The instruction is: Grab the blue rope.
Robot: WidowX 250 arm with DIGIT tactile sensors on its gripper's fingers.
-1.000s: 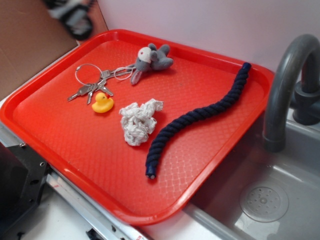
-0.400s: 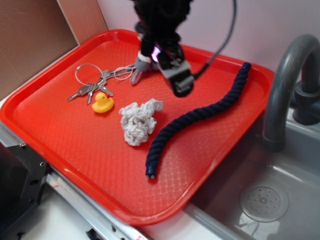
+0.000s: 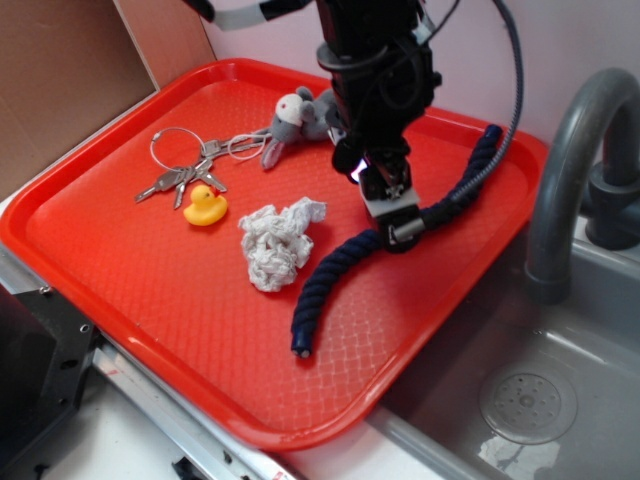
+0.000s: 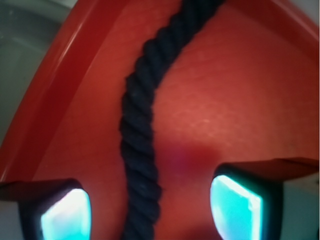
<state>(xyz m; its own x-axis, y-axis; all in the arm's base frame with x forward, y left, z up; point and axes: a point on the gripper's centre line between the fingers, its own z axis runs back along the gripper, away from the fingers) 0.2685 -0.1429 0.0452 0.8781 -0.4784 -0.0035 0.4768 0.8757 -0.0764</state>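
The blue rope [image 3: 330,265] is a thick navy twisted cord lying in a long curve across the right half of the red tray [image 3: 160,290], from the far right corner down to a cut end near the front. My gripper [image 3: 392,222] has come down over the rope's middle. In the wrist view the rope [image 4: 142,150] runs lengthwise between my two glowing fingertips [image 4: 65,212], with tray showing on both sides of it. My gripper [image 4: 150,207] is open and straddles the rope without pinching it.
On the tray lie a crumpled white cloth [image 3: 278,243], a yellow rubber duck [image 3: 204,207], a key ring with keys [image 3: 182,165] and a small grey plush toy [image 3: 300,118]. A grey faucet [image 3: 575,160] and sink [image 3: 530,400] stand to the right. A brown board [image 3: 60,80] rises behind left.
The arm has swung in from the far left, crossed above the plush toy and come down over the middle of the rope. The rope and other objects have not moved.
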